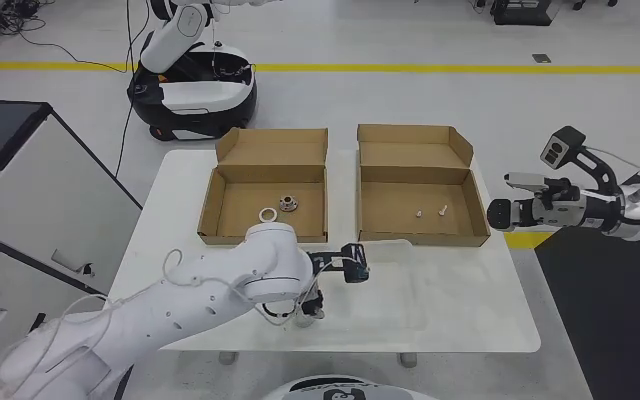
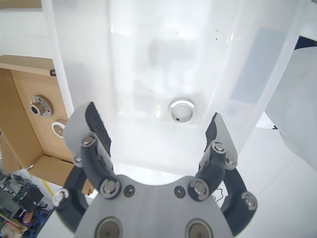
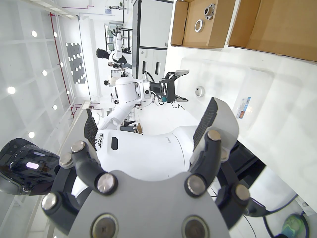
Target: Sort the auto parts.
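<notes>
The left gripper hung over the white table with its jaws wide apart and nothing between them, the ribbed pads facing each other across an open gap. Just ahead of the fingertips a silver ring lay flat on the floor of a clear plastic tray. It touched neither pad and sat nearer the finger on the side away from the cardboard boxes. Off to the other side of those jaws, past the tray wall, an open cardboard box held a flanged metal hub and a second ring, the two lying near each other on its floor. The right gripper also had its jaws apart and empty. It was held out past the table's edge, well apart from the silver ring, and pointed back across the table toward the left gripper. Just beside the right jaws, on the table side, stood a second cardboard box. Two small pale parts lay close together on its floor, too small to tell what they were. Neither gripper touched a box, the tray or any part.
</notes>
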`<move>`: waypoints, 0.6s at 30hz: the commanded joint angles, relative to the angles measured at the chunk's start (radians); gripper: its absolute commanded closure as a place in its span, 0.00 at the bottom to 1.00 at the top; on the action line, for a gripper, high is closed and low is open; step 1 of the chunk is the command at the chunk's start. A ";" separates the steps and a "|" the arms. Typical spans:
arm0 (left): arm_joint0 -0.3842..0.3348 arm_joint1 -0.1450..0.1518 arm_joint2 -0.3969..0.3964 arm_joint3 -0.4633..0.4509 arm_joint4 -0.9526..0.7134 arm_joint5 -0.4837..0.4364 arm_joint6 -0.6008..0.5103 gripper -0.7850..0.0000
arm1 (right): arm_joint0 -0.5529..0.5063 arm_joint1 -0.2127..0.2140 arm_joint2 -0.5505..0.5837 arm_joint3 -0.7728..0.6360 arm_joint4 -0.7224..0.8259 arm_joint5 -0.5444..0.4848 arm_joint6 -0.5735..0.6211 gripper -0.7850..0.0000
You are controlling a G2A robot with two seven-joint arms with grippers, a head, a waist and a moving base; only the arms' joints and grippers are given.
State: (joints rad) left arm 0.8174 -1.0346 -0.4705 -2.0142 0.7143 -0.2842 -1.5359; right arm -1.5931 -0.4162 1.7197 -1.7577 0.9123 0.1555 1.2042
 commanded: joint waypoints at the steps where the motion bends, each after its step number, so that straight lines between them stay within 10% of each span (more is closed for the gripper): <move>1: -0.014 0.006 0.016 0.003 -0.016 0.000 0.000 0.00 | 0.000 0.000 0.000 0.000 0.000 0.000 0.000 0.00; 18: -0.101 -0.004 0.141 0.118 -0.060 -0.039 0.039 0.12 | 0.000 0.000 0.000 0.000 0.000 0.000 0.000 0.00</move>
State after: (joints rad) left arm 0.7206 -1.0390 -0.3342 -1.8985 0.6586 -0.3252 -1.4950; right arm -1.5931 -0.4162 1.7197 -1.7577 0.9123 0.1555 1.2042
